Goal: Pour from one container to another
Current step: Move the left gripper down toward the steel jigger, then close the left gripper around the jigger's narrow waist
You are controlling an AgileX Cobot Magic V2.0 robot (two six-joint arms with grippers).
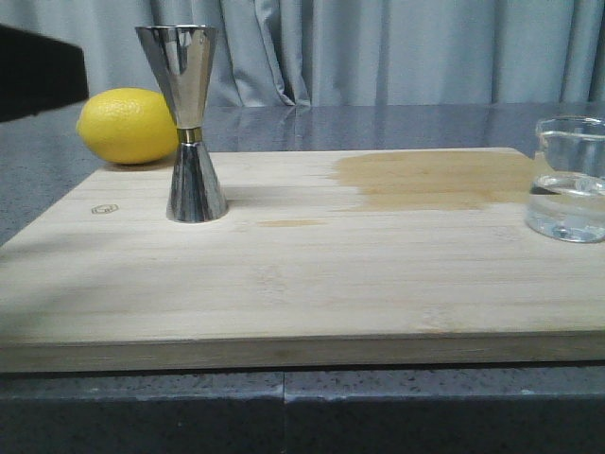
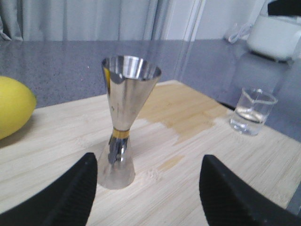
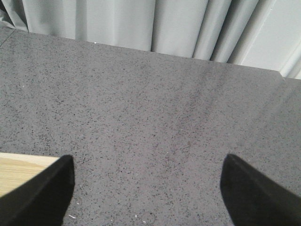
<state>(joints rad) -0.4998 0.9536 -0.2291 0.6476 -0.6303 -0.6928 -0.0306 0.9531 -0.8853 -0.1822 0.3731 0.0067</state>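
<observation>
Steel jigger (image 2: 123, 127) upright, board's (image 1: 284, 284) left; beaker (image 1: 570, 180) with water, right edge. Left gripper (image 2: 148, 188) part open, facing jigger; right gripper (image 3: 146, 188) wide, empty. Advice: clamp jigger's waist squarely before pouring.

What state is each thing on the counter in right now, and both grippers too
Jigger: upright on the board, untouched.
Beaker: upright at the board's right end, partly filled with clear liquid.
Lemon: whole, behind the jigger.
Cutting board: flat, darker wet-looking patch near the beaker.
Left gripper: open, empty, facing the jigger.
Right gripper: open, empty, over the counter.
</observation>
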